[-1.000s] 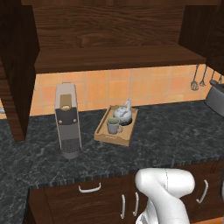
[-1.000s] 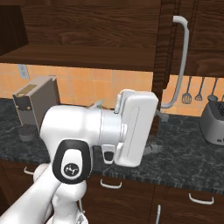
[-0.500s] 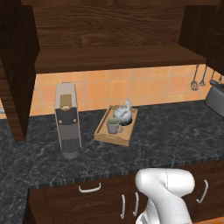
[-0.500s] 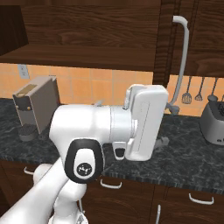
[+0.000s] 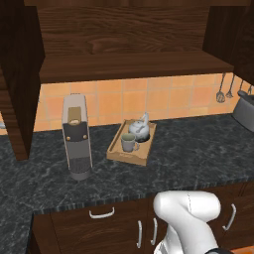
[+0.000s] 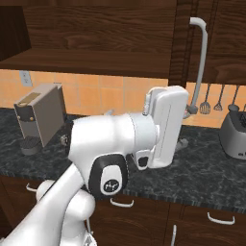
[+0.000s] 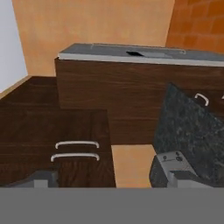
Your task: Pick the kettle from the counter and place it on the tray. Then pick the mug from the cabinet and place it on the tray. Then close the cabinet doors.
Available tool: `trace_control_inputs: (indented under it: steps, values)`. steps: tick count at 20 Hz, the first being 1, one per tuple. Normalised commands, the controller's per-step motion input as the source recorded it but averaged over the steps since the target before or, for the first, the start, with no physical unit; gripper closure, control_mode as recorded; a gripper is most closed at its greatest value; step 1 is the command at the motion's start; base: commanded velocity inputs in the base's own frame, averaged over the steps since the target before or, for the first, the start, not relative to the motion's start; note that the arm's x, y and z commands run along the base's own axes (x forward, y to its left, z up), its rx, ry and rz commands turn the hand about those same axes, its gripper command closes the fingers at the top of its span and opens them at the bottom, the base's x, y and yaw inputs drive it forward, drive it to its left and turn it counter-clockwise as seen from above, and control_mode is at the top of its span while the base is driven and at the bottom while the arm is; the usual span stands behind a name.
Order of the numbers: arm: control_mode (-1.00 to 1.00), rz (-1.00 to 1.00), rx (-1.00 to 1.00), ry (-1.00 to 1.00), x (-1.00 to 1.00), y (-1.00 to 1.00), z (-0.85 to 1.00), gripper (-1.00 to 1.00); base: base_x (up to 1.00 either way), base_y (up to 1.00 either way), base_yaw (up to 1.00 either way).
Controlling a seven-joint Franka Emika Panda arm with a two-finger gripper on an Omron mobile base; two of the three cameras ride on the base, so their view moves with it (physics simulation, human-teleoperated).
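The light wooden tray (image 5: pixel 119 151) lies on the dark speckled counter (image 5: pixel 188 149). On it stand the shiny kettle (image 5: pixel 139 128) and, just in front of it, the grey-beige mug (image 5: pixel 128 143). Above, the cabinet (image 5: pixel 124 44) stands open, with its left door (image 5: pixel 20 74) and right door (image 5: pixel 233 34) swung out. In the right base view my gripper (image 6: pixel 185 128) points right, below the right door's silver bar handle (image 6: pixel 202 53). Its fingers are spread wide, it is open, and nothing is between them. My arm hides the tray in that view.
A tall coffee machine (image 5: pixel 76 136) stands left of the tray. A grey toaster (image 6: pixel 234 137) sits at the counter's right end, with utensils (image 6: pixel 211 101) hanging on the tiled wall beside it. Drawers with silver handles (image 5: pixel 101 214) run under the counter.
My hand has swung to the right and a little upward, toward the right cabinet door. The kettle, mug and tray have not moved.
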Motion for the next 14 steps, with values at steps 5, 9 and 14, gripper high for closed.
trace_control_inputs:
  steps: [5,9,14]
  values:
    - [-1.00,0.30,-0.05,0.00,0.25,0.01,0.10,-1.00,0.00,0.00,0.00]
    - [-1.00,0.31,-0.10,0.00,0.12,0.11,0.09,-1.00,0.00,0.00,0.00]
    - [-1.00,0.29,-0.22,0.00,0.00,0.38,0.10,-1.00,0.00,0.00,0.00]
